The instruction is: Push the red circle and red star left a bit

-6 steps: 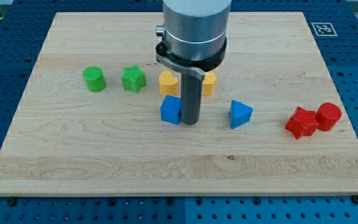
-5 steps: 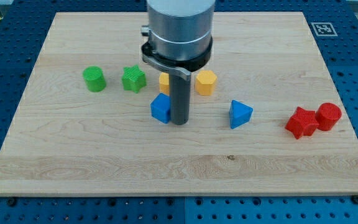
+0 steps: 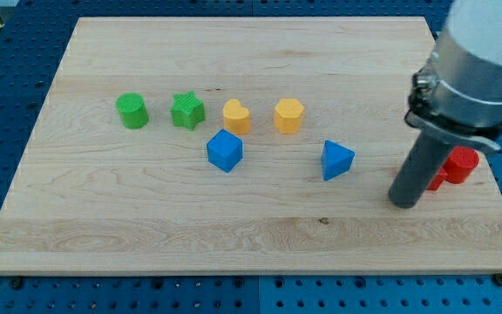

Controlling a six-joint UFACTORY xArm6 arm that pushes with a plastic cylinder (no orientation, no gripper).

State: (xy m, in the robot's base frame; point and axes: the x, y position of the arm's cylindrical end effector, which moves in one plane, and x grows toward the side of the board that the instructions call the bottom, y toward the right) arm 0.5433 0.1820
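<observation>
The red circle (image 3: 463,164) sits near the board's right edge. The red star (image 3: 437,180) lies just left of it and is mostly hidden behind my rod. My tip (image 3: 403,202) rests on the board at the star's left side, at the view's lower right; I cannot tell whether it touches the star.
A blue triangle (image 3: 336,160) lies left of my tip. A blue cube (image 3: 224,150) sits mid-board. A yellow heart-like block (image 3: 236,115) and a yellow hexagon (image 3: 288,115) stand above it. A green star (image 3: 186,111) and a green cylinder (image 3: 132,111) are at the left.
My rod has moved from beside the blue cube far to the view's right, to the red star. The blue cube has shifted slightly left. The red blocks have not visibly moved.
</observation>
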